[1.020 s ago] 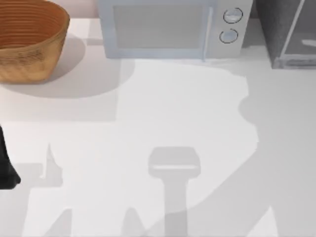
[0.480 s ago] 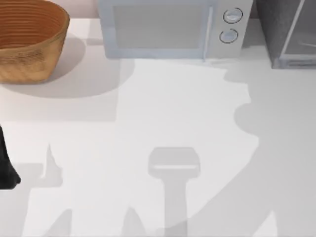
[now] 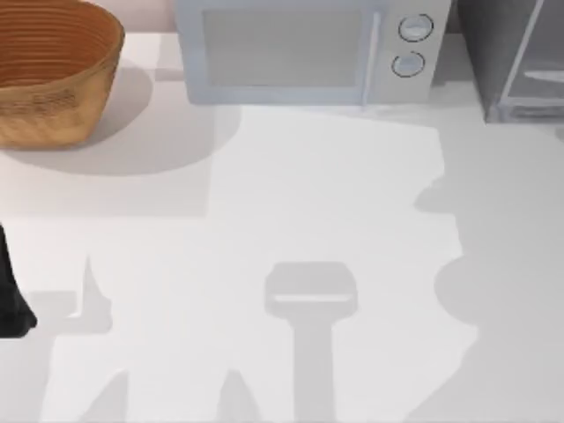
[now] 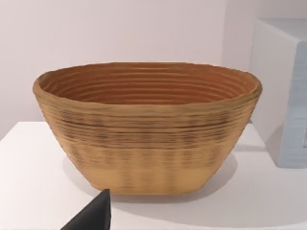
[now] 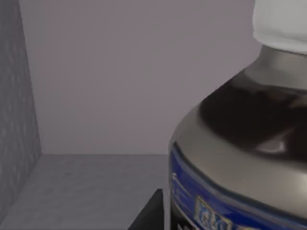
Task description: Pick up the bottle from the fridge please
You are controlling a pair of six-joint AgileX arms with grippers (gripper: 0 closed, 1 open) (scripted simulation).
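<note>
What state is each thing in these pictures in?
Bottle: upright inside the fridge, cap on.
Fridge: door open.
Microwave: door shut.
Basket: upright, nothing visible inside.
Left arm: at the table's left edge.

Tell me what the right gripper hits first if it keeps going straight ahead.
Probably the bottle: it looms close ahead, inside the fridge. Beside it the way runs to the back wall; depth is unclear.

Glossy plastic bottle (image 5: 240, 158) with shiny blue label, speckled matt fridge (image 3: 493, 53) walls, ribbed woven basket (image 4: 146, 127), smooth matt table (image 3: 308, 194)
</note>
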